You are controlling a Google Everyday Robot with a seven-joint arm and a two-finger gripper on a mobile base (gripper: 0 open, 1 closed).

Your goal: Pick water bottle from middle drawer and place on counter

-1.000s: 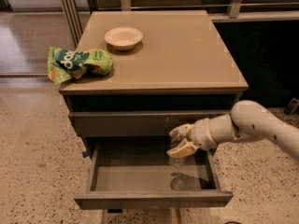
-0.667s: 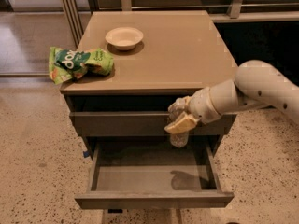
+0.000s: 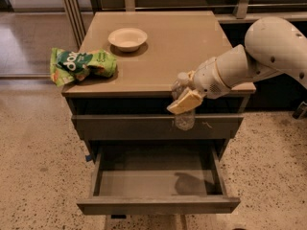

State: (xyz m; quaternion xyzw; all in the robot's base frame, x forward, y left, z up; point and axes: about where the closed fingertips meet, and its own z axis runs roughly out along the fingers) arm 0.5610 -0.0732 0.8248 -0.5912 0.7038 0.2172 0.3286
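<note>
My gripper (image 3: pixel 185 93) is shut on the water bottle (image 3: pixel 184 120), a small clear ribbed bottle. It holds the bottle upright in the air in front of the counter's front edge. The bottle's top is level with the counter (image 3: pixel 177 42) and its bottom hangs in front of the closed upper drawer front (image 3: pixel 120 127). The middle drawer (image 3: pixel 158 206) is pulled wide open below, and its box-like inside holds nothing. My white arm (image 3: pixel 268 51) reaches in from the right.
A white bowl (image 3: pixel 127 37) sits at the back left of the counter. A green snack bag (image 3: pixel 81 63) lies at the counter's left edge and hangs slightly over it. Speckled floor surrounds the cabinet. Dark shelving stands behind it.
My gripper has risen with the bottle from just above the open drawer to the height of the counter's front edge, moving slightly back towards the cabinet.
</note>
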